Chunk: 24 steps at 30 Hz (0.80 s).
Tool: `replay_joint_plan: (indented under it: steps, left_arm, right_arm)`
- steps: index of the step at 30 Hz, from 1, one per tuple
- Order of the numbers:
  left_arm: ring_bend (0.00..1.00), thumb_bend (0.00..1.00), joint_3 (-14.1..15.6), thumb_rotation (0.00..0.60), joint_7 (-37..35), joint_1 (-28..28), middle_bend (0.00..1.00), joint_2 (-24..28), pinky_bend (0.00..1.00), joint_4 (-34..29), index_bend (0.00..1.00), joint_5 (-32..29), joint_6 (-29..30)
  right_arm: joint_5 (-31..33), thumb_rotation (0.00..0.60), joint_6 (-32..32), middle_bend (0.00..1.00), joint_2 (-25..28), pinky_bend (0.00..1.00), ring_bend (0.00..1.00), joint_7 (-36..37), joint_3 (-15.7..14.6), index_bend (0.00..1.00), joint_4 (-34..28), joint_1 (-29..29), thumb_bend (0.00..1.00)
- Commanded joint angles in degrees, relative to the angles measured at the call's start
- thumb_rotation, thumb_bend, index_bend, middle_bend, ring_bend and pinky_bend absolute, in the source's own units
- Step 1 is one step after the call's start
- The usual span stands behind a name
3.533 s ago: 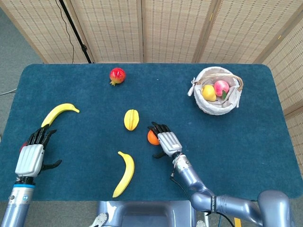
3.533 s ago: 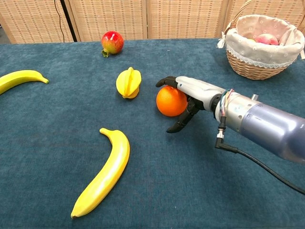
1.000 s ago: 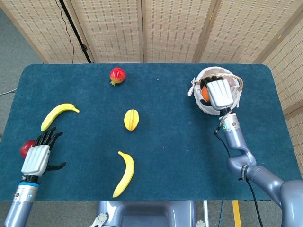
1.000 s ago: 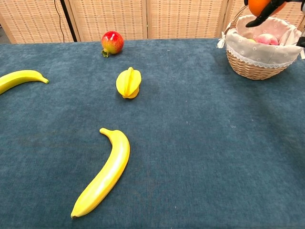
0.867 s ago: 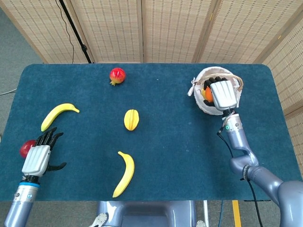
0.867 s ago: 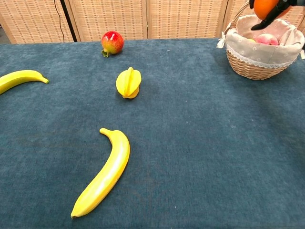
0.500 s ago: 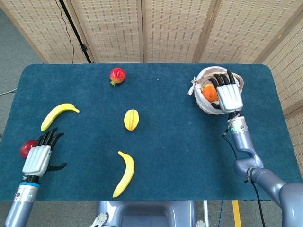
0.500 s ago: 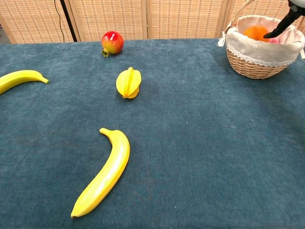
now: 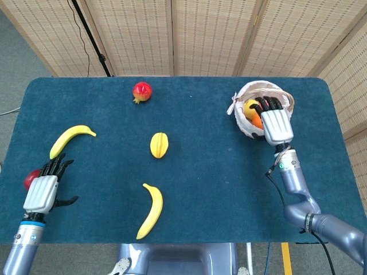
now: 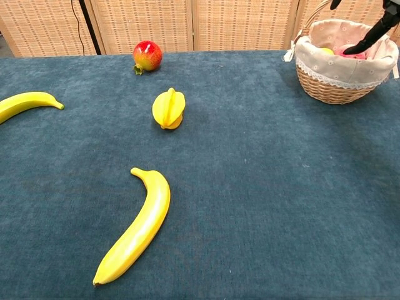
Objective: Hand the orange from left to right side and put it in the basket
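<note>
The orange (image 9: 256, 122) lies inside the cloth-lined wicker basket (image 9: 259, 86) at the back right, beside a yellow fruit (image 9: 251, 107). Part of it is hidden under my right hand (image 9: 277, 124). That hand hovers over the basket's near rim with its fingers spread and holds nothing. In the chest view only its dark fingers (image 10: 374, 33) show above the basket (image 10: 331, 92), and the orange is out of sight below the lining. My left hand (image 9: 40, 192) hovers open at the table's front left edge.
A pomegranate (image 9: 142, 91) sits at the back, with a yellow starfruit (image 9: 159, 145) mid-table. One banana (image 9: 70, 139) lies at the left and another (image 9: 151, 210) near the front. A red fruit (image 9: 28, 179) lies partly under my left hand. A pink fruit (image 10: 357, 53) is in the basket.
My right hand carried the orange over the basket and let it go. The hand has since drawn back toward the near rim, and the orange has settled lower. The left hand barely moved.
</note>
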Motion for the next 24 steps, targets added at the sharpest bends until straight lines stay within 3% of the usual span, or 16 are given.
replay_joint_plan:
  steps: [1,6,11,17,24]
  left_arm:
    - [0.02,0.11,0.0,0.6,-0.1,0.1,0.04,0.1,0.09,0.0,0.16,0.0,0.2]
    - [0.02,0.11,0.1,0.6,-0.6,0.5,0.04,0.9,0.09,-0.2,0.16,0.4,0.7]
    - [0.01,0.11,0.2,0.6,-1.0,1.1,0.04,1.4,0.09,0.0,0.16,1.2,1.6]
    - [0.02,0.11,0.3,0.6,-1.1,1.6,0.04,1.7,0.09,0.0,0.16,1.7,2.4]
    - [0.02,0.11,0.6,0.6,-0.4,2.0,0.04,1.6,0.09,-0.2,0.16,2.1,2.9]
  right_arm:
    - [4.0,0.6,2.5,0.23,8.2,0.2,0.2,-6.8,-0.6,0.31,-18.8,-5.1,0.0]
    - [4.4,0.6,4.3,0.24,14.4,0.2,0.2,-7.7,-3.7,0.34,-32.7,-9.7,0.0]
    - [3.3,0.6,5.5,0.24,17.2,0.21,0.2,-7.5,-6.6,0.34,-37.4,-12.7,0.0]
    - [-0.6,0.6,10.2,0.24,16.6,0.21,0.2,-5.5,-10.3,0.35,-37.3,-17.3,0.0]
    - [-5.4,0.6,18.0,0.24,13.2,0.2,0.2,-2.5,-13.4,0.36,-29.7,-23.3,0.0]
